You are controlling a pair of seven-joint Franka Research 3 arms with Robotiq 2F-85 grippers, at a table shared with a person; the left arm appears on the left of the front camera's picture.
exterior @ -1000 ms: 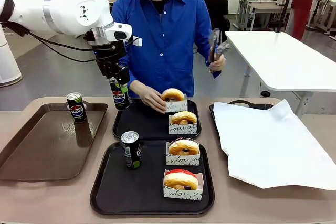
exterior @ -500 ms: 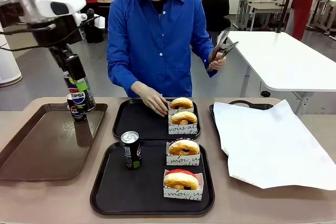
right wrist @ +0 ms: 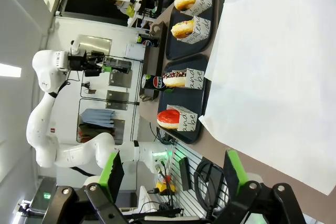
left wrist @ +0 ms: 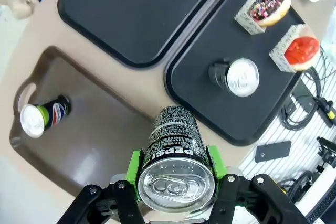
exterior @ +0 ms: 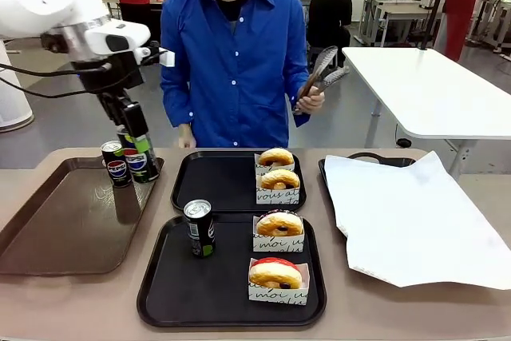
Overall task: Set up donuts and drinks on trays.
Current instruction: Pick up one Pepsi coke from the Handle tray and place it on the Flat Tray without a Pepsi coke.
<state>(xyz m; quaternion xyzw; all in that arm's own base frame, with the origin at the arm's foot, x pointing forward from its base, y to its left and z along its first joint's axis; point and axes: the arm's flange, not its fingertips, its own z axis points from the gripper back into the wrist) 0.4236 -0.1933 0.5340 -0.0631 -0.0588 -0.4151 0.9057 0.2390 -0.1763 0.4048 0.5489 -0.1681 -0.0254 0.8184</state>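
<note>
Left gripper (left wrist: 176, 192) clamping Pepsi can (exterior: 140, 157), swung back left over brown tray (exterior: 72, 213); far black tray (exterior: 215, 181) lacks its drink.

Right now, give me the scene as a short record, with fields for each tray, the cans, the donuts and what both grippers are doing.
left gripper: shut on Pepsi can, held over the brown tray
right gripper: open, empty, near the white paper
brown tray: one Pepsi can standing
near black tray: black-and-green can, two boxed donuts
far black tray: two boxed donuts, no can
person: tongs in one hand
</note>
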